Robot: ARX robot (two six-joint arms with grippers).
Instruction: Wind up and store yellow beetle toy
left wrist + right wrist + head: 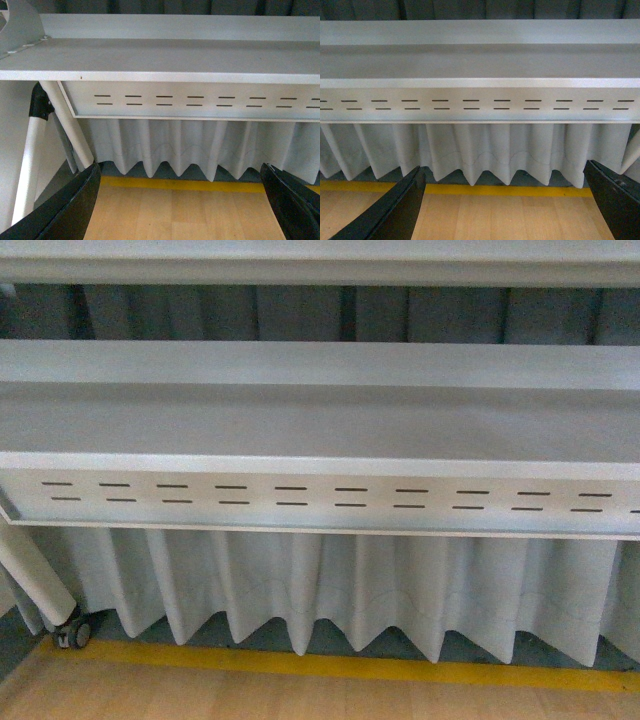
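While spread wide, empty, left gripper (pixel 180 172), right gripper (pixel 504 171), glossy black — slotted grey shelf (pixel 320 495), pleated curtain (pixel 300 580).

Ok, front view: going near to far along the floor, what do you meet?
Wooden floor → yellow floor stripe → pleated grey curtain, which hangs under the slotted panel.

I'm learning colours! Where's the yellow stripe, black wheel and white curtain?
Yellow floor stripe (pixel 350 667), front view, its middle.
Black caster wheel (pixel 76 633), front view, its hub.
White pleated curtain (pixel 350 585), front view, a fold.
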